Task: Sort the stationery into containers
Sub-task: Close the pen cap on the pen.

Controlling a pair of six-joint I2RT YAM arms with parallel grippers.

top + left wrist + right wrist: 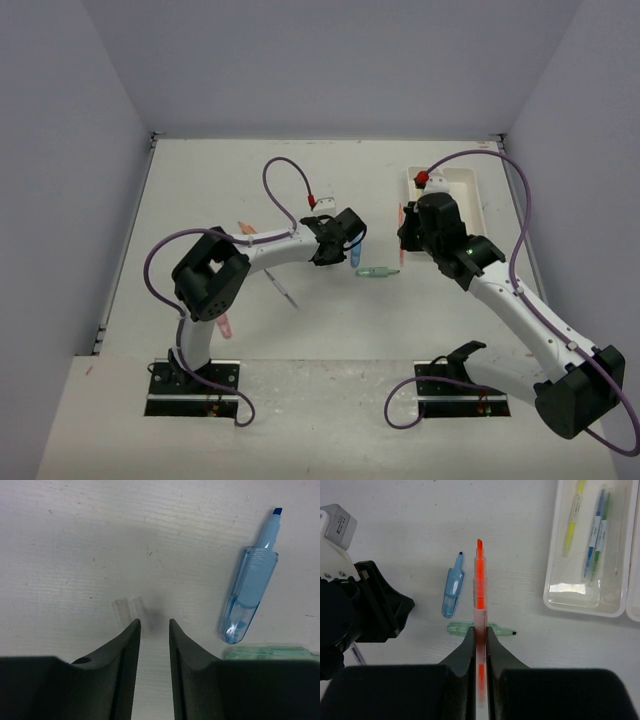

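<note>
1. Right wrist view: the orange highlighter [479, 580] is pinched in the right gripper [480, 630]. The jaws are closed tight on its barrel, and its chisel tip points straight out from the wrist.
2. A green highlighter [502, 630] lies crosswise behind it on the table [420, 520], near the fingertips. A blue highlighter [452, 586] lies just to its left, apart from both.
3. To the right is a white tray [570, 592] holding a yellow pen [573, 517], a blue pen [590, 555] and a green pen [606, 507]. The edge of a second tray [635, 580] shows beside it.
4. In the top view, the right arm rises from its base, folds at an elbow low on the right and reaches forward and left. Its wrist hangs just beside the tray's left wall.
5. The left arm bends low, with its forearm stretched right toward the middle of the table. The left gripper [348, 240] is just beside the blue highlighter.
6. The left wrist view shows those jaws parted by a narrow gap with only bare table between them. They hold nothing, and the blue highlighter lies off to their right.
7. A pink pen [227, 325] lies near the left arm's base.
</note>
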